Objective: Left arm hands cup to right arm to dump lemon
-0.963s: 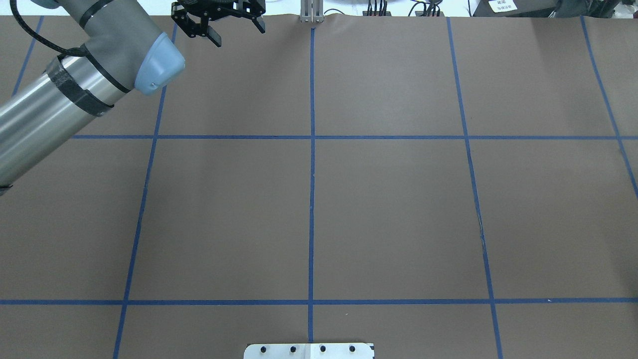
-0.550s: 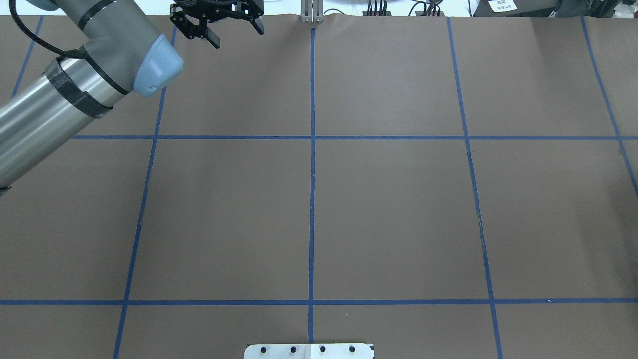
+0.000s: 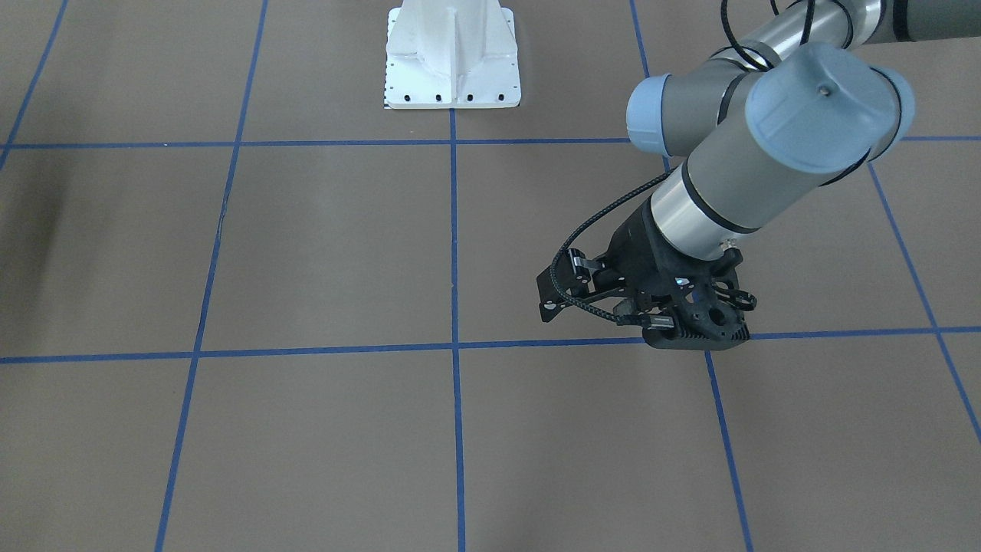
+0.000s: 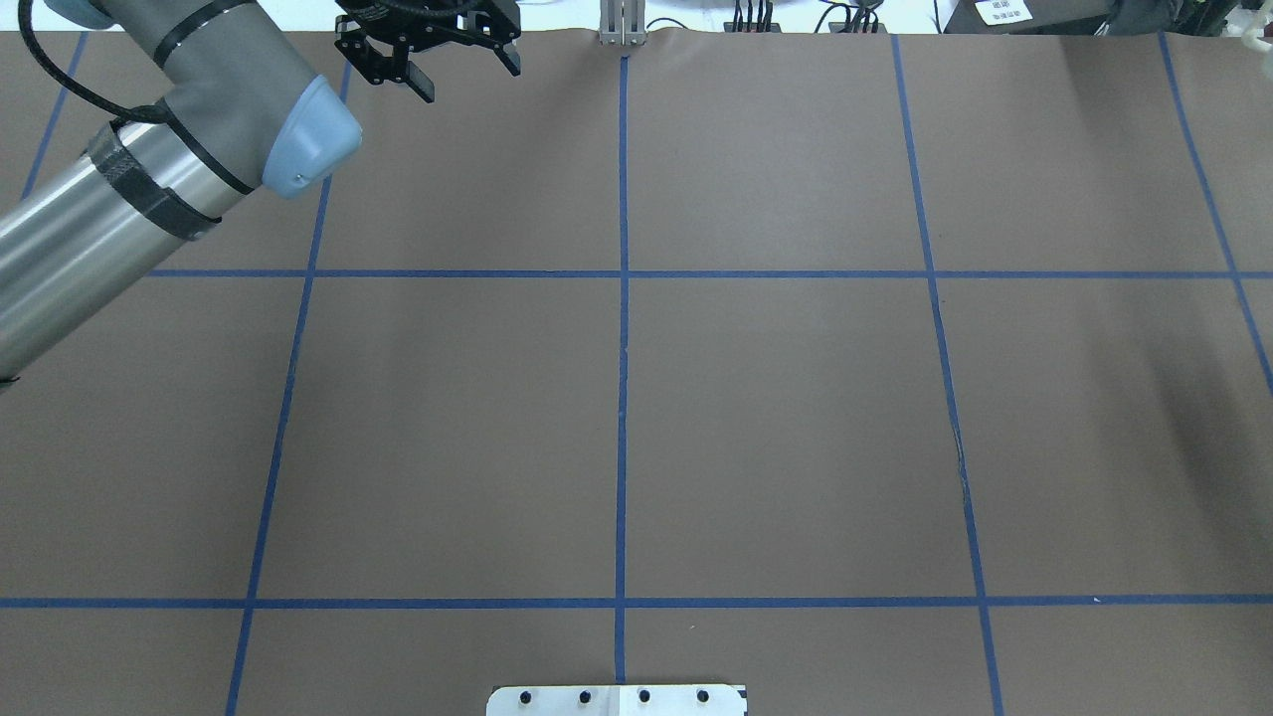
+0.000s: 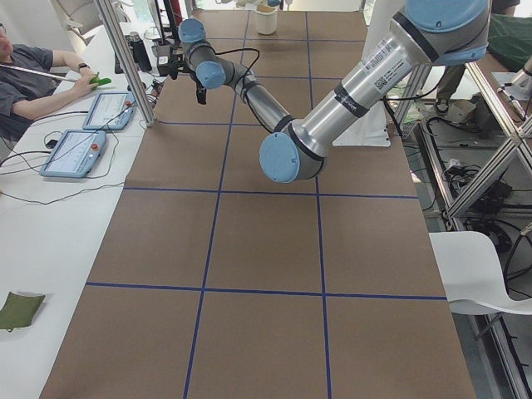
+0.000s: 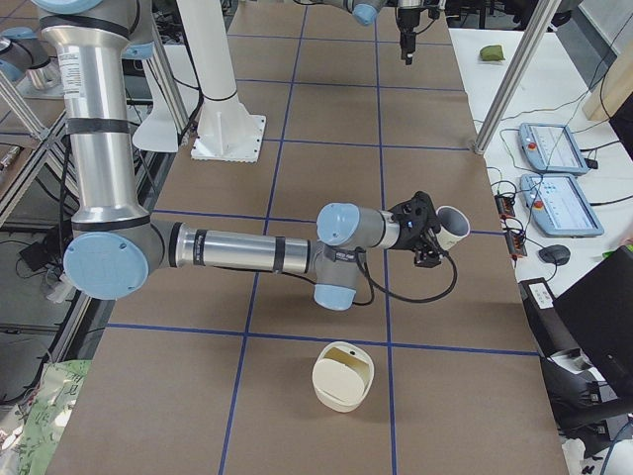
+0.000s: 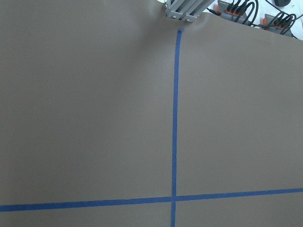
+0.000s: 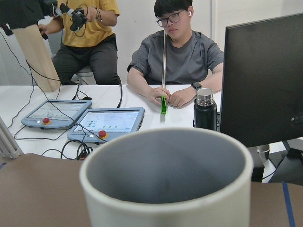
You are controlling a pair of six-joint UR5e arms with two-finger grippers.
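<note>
My left gripper (image 4: pixel 465 72) hangs open and empty over the table's far left edge. Its ribbed black block (image 3: pixel 693 330) shows in the front view. The left wrist view holds brown paper, blue tape, and a metal post and cables along the top. The white cup (image 8: pixel 165 184) fills the right wrist view, grey inside, and no lemon shows in it. In the exterior right view the cup (image 6: pixel 452 228) sits at the tip of my right gripper (image 6: pixel 427 236), near the table's operator-side edge. That gripper is shut on it. The lemon is out of view.
A cream container (image 6: pixel 343 376) stands on the table near my right arm. An aluminium post (image 4: pixel 622 25) stands at the far edge. Two operators (image 8: pixel 175 52) sit behind tablets (image 8: pixel 106 124), a black bottle (image 8: pixel 205 109) and a monitor (image 8: pixel 265 80).
My left arm and open gripper have barely moved. A faint shadow has spread over the right side of the table.
</note>
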